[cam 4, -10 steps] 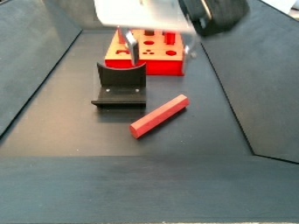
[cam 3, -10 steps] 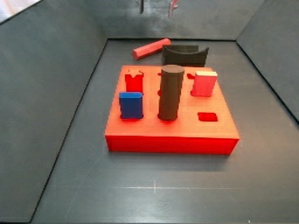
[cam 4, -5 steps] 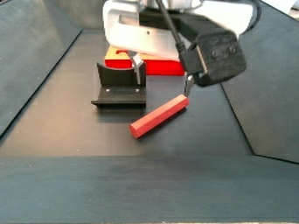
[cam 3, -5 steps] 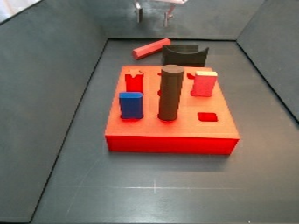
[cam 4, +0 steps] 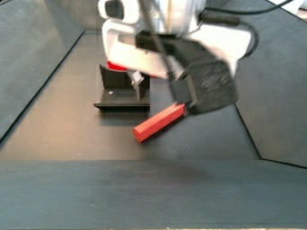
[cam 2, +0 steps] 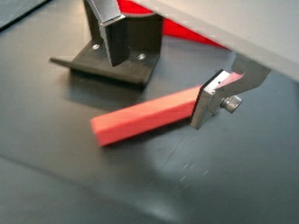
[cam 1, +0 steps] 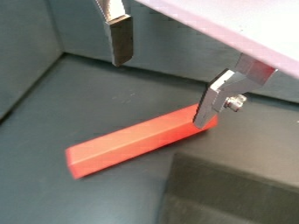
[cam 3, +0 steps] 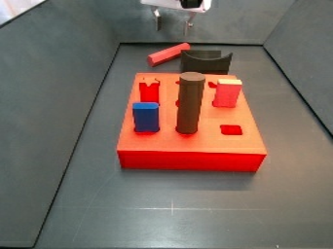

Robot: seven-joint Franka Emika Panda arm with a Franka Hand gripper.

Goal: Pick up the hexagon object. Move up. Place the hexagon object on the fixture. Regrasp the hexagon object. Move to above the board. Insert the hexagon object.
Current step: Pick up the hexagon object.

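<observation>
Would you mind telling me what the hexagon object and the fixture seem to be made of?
The hexagon object, lying on the floor under the open claw, looks like matte red plastic: even colour, crisp edges, no glare. The fixture looks like dark metal or hard plastic; it has a dull sheen and small screw heads, so I can't say which.
</observation>
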